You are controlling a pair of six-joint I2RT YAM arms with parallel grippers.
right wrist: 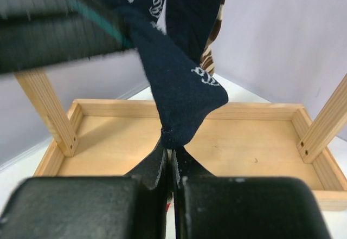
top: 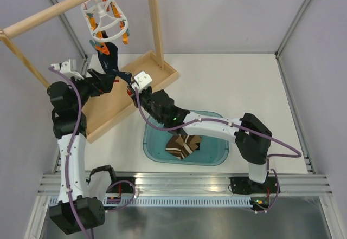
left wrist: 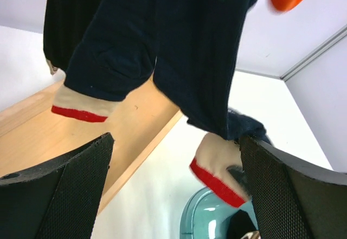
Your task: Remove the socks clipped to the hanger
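Navy fabric, soft, light, stretchy: the sock (right wrist: 179, 87) hangs clipped under the hanger (top: 105, 17), my right gripper (right wrist: 172, 166) pinched shut on its lower end. My left gripper (left wrist: 176, 168) hovers wide open; gripping higher up should stretch it less.

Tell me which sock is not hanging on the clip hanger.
The brown, tan and white striped sock. It lies in the teal tub, while the navy socks hang clipped under the white clip hanger.
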